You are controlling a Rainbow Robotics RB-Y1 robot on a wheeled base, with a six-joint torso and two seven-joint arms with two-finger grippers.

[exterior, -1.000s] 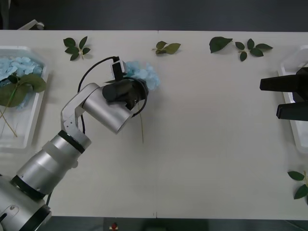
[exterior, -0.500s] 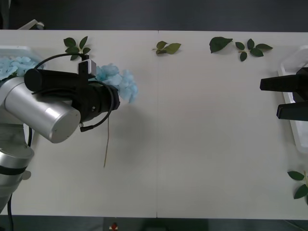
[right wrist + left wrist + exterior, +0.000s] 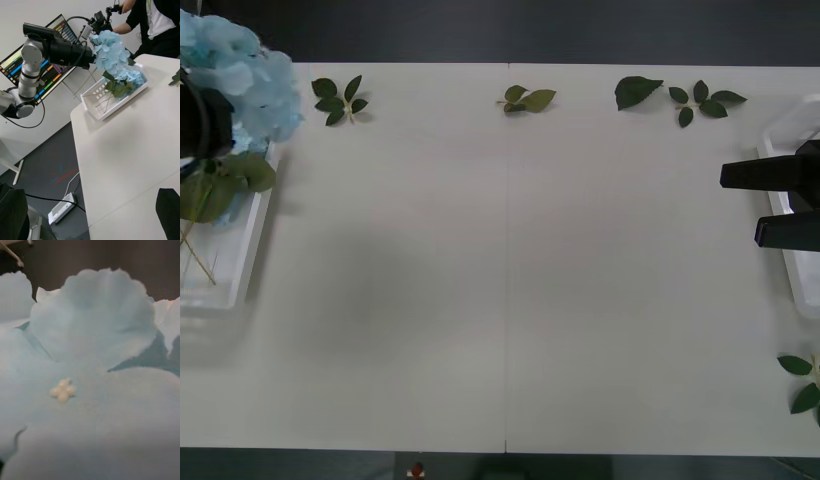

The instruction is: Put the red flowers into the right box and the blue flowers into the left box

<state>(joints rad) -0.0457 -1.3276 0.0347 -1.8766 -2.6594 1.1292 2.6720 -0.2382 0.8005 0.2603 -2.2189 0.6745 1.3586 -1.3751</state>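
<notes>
Left tool [image 3: 89,57]: raised above the left box [image 3: 98,110], clenched on a blue flower [image 3: 242,75] that hangs over the box's far end. More blue flowers [image 3: 132,78] with green leaves lie inside that box, stems across its floor.

Right tool [image 3: 770,205]: parked at the right table edge over the right box [image 3: 792,125], black fingers spread, grasping nothing.

Table [image 3: 510,290]: white; middle span open. Loose leaf sprigs [image 3: 338,98] along the far edge and at the near right corner [image 3: 804,382].

No legible writing.

No legible text — none anywhere
</notes>
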